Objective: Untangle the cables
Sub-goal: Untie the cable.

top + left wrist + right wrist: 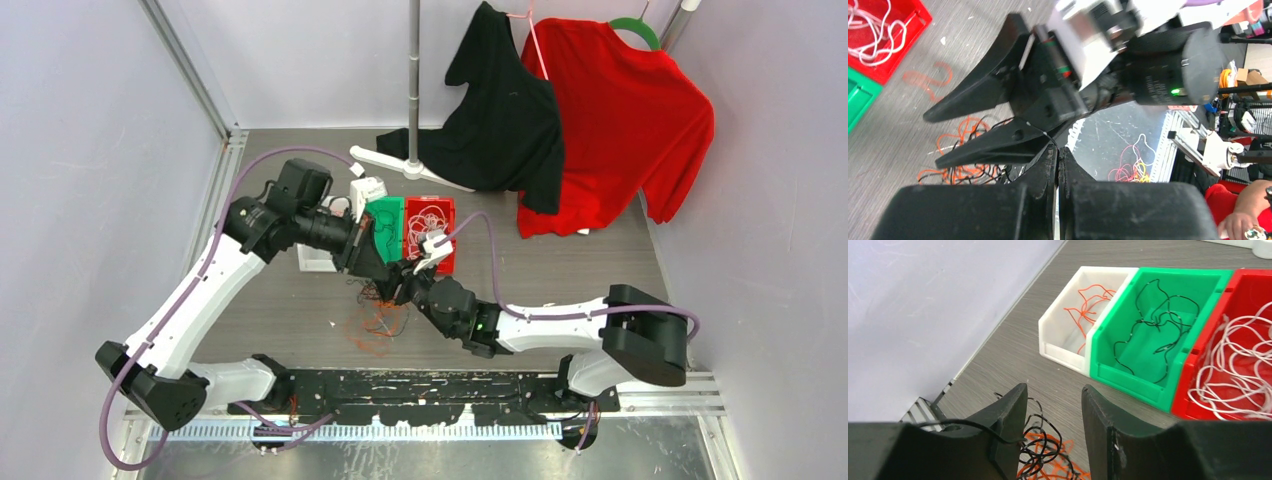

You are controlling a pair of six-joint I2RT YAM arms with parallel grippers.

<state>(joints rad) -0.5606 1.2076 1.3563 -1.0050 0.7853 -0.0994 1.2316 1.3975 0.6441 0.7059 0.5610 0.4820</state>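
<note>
**Two grippers over the tangle: left shut, right spread**

Left gripper (1058, 152): fingers pressed flat together, no gap visible. A thin black strand (1040, 131) runs up to their tips. Can't tell whether it is actually pinched.

Right gripper (1054, 390): fingers spread with nothing between them. A black wire (968, 426) is draped across the finger at its 9 o'clock side. In the left wrist view this gripper sits right at the left one's 12 o'clock, tips nearly meeting.

Tangle of cables (375, 322): a loose orange-red and black heap on the table (280, 310), just at 6 o'clock of both grippers in the top view. The right wrist view shows it directly under the spread fingers.

Three bins stand side by side at 12 o'clock of the grippers, walls touching:
- white bin (1058, 347) holds an orange cable (1088, 310)
- green bin (1128, 377) holds a black cable (1153, 325)
- red bin (1193, 375) holds white cables (1238, 365)

Both arms reach in from the near edge and converge mid-table, left from 8 o'clock and right from 4 o'clock.

Further out, at about 12 o'clock, a stand (413, 80) is on the table. A black shirt (500, 120) and a red shirt (620, 120) hang beside it, well apart from the cables.
</note>
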